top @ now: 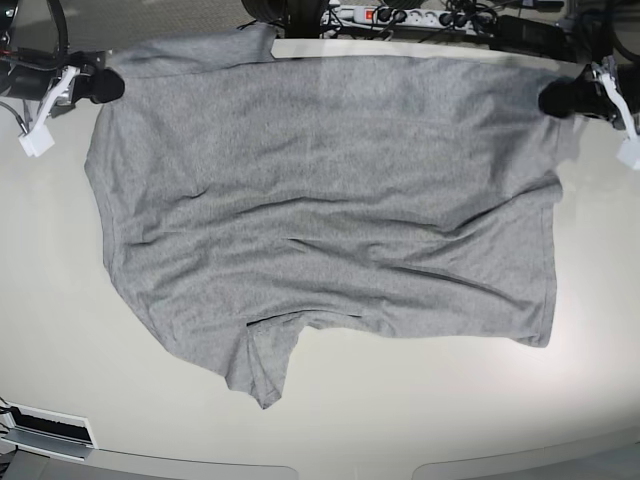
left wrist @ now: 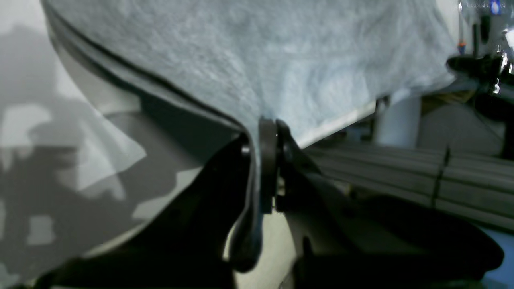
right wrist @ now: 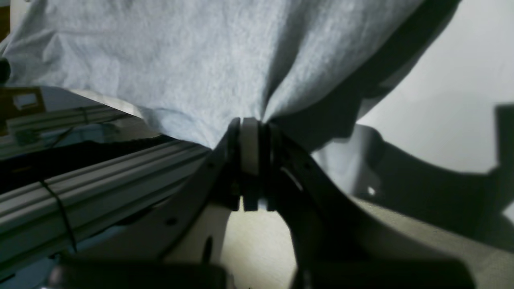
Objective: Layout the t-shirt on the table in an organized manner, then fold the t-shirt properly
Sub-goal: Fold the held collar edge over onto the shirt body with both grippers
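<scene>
A wrinkled heather-grey short-sleeved cotton t-shirt (top: 320,200) lies spread across the glossy off-white tabletop (top: 420,410), pinned at two far corners by the robot's arms as the laying-out step appears to near its end; no lettering shows on the upward face. The left gripper (left wrist: 270,132) has its black jaws pressed together on a fold of the grey fabric, which fans out ahead of and above the fingertips, with the table's pale surface showing just behind them. The right gripper (right wrist: 251,132) is likewise clamped tight on the shirt's edge, cloth bunching into pleats right at its tips. In the base view the two grippers sit well apart at opposite ends of the shirt's far edge, the body of the garment stretching away from them toward the near side of the table, one sleeve trailing at the near edge. Creases remain across the middle, so the next move probably calls for drawing the held edge taut and flat before letting go, then re-gripping for the first fold.
</scene>
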`<control>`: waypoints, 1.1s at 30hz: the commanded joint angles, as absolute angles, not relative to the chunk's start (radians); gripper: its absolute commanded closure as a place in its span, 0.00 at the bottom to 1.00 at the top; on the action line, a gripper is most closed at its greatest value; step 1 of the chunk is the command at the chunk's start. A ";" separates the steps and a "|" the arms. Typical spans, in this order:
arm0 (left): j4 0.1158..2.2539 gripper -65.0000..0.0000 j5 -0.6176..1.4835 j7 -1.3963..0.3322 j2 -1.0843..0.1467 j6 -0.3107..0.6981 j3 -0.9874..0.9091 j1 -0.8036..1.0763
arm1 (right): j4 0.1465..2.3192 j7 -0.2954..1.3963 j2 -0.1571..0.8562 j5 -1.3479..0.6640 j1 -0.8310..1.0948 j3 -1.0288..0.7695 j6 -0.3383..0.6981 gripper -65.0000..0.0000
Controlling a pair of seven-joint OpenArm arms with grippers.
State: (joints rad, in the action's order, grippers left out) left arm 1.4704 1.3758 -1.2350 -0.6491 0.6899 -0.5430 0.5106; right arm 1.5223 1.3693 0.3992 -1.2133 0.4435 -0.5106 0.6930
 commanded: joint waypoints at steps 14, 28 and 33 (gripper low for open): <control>1.591 1.00 1.269 -1.182 -0.727 0.698 -0.552 0.556 | 1.779 1.355 0.424 -1.163 0.490 -0.517 0.698 1.00; 1.728 1.00 1.290 -1.183 -0.778 0.698 -0.552 0.693 | 1.862 1.327 0.485 -1.154 0.643 -0.518 0.698 1.00; 1.747 1.00 1.242 -1.187 -0.805 0.698 -0.557 0.738 | 1.874 1.330 0.485 -1.151 0.649 -0.518 0.698 1.00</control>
State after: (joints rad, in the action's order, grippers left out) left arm 1.7359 1.2240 -1.1900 -0.7837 0.6899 -0.5426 0.7341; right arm 1.8587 1.3357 0.4671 -1.1339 0.6460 -0.5102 0.6930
